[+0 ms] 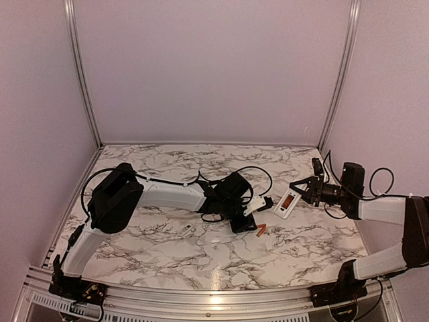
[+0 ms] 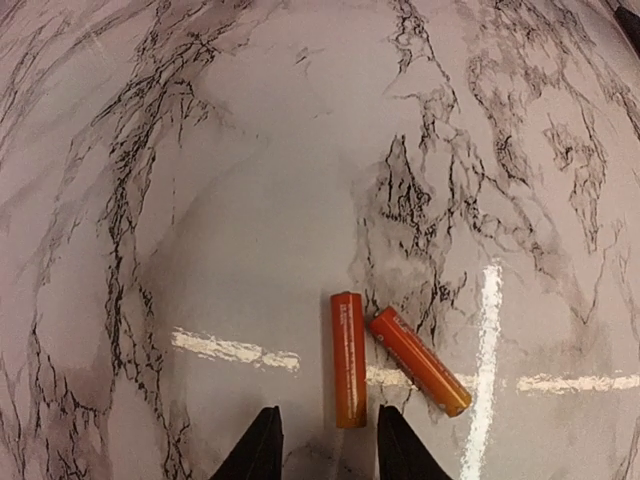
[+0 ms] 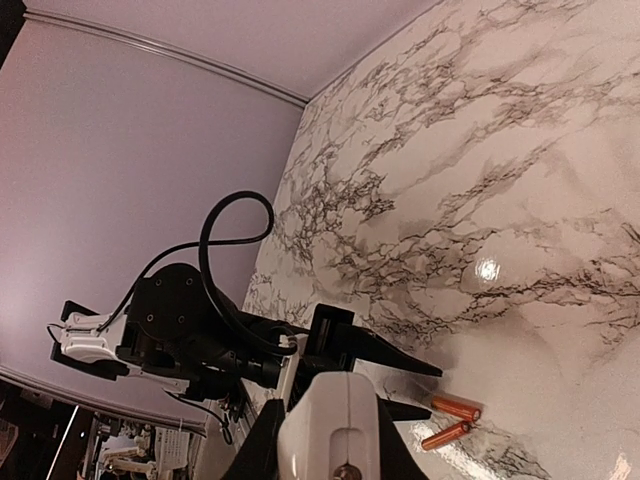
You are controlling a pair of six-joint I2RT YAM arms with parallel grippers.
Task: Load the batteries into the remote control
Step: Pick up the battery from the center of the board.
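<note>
L gripper (image 2: 328, 452): jaws part open, nothing held, tips low over the white marble-pattern tabletop (image 1: 167, 161).

Two small orange cylindrical batteries (image 2: 348, 358) lie flat on the tabletop, right of centre, toward the near side. In the L wrist view one cell runs straight away from the tips, its near end just ahead of the gap between the fingers (image 2: 262, 448). The second cell (image 2: 420, 361) lies angled just beside the first; cannot tell whether the ends touch.

R gripper (image 3: 335, 462): closed on the small white rectangular plastic remote (image 1: 287, 202), one finger on each broad face. The remote is held off the tabletop, tilted, just right of and slightly farther back than the batteries. A reddish-brown patch shows on its upward face in the top view; detail too small to read.

Small white flat piece (image 1: 188, 229) lies on the tabletop left of the batteries, well apart from both grippers.
</note>
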